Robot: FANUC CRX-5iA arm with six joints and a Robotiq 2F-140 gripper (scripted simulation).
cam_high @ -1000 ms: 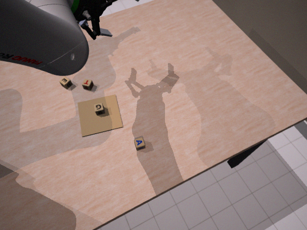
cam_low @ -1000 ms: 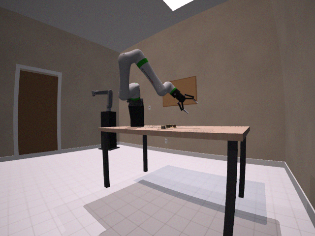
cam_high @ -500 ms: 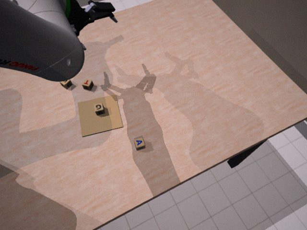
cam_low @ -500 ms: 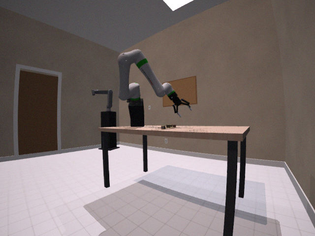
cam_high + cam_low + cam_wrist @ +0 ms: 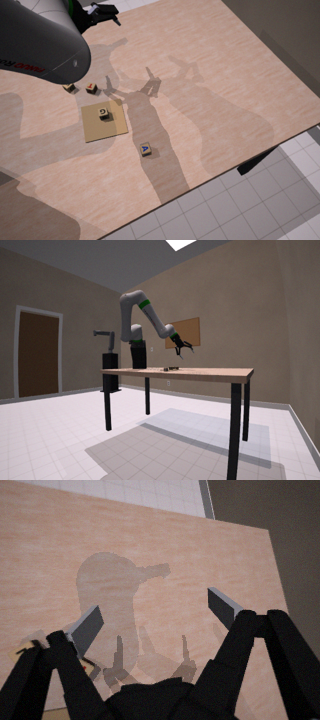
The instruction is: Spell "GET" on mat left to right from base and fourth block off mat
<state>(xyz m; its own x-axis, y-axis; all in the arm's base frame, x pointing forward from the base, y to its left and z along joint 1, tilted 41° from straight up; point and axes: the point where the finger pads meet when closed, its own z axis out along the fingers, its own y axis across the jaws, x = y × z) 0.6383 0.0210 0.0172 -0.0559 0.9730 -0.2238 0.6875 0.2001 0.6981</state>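
The tan mat lies on the wooden table. The G block sits on the mat near its far side. The T block, with a red letter, lies off the mat just beyond its far edge. Another block lies to the left of the T block, half hidden under the arm, so I cannot read its letter. The A block, with a blue letter, lies off the mat toward the table's near edge. My gripper is open and empty, high above the table beyond the blocks; it also shows in the exterior view and the wrist view.
The arm's big grey link hides the upper left of the top view. The table's edge runs diagonally at the lower right. In the wrist view, small parts of blocks peek out behind the left finger.
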